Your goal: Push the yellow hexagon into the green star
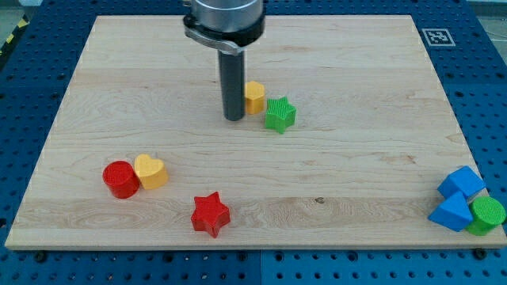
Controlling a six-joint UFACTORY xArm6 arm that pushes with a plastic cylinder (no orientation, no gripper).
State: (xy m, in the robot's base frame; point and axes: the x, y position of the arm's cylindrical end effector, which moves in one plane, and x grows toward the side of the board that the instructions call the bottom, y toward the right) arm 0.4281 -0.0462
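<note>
Camera view: the rod descends vertically from the view's top, and my tip (234, 119) rests on the wooden tabletop (348, 158), touching the left side of the yellow hexagon (255, 96). The tool is a plain rod that grasps nothing. The hexagon almost touches the green star (280, 115) at its lower right. Red cylinder (120, 179) and yellow heart (150, 171) touch at lower left; a red star (210, 214) lies nearby. Two blue blocks (458, 199) and a green cylinder (486, 214) cluster at lower right. A blue perforated base (483, 79) surrounds the board.
</note>
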